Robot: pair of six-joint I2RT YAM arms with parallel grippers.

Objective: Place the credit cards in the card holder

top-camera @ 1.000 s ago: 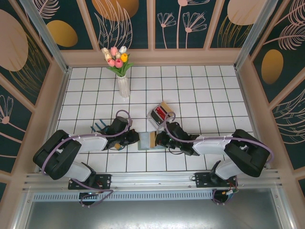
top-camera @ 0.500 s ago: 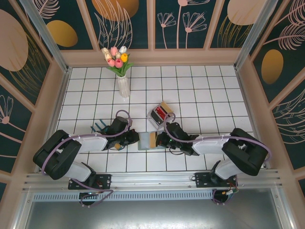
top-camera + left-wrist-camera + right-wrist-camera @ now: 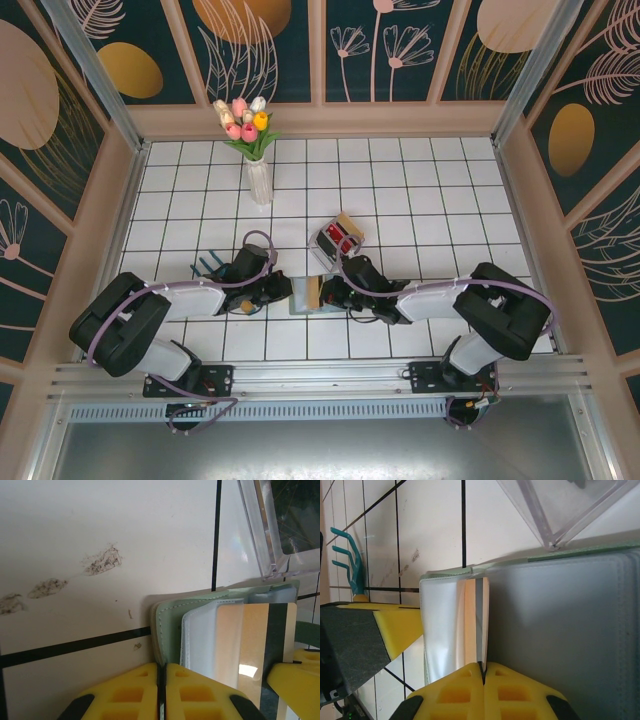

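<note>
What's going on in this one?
Both arms are working on the sage-green card holder, which lies open. The left fingers are shut on its edge, apparently steadying it. The right fingers are shut on a tan card with a dark stripe and hold it at the holder's inner pockets; it is not fully in. A clear box sits just behind the holder.
</note>
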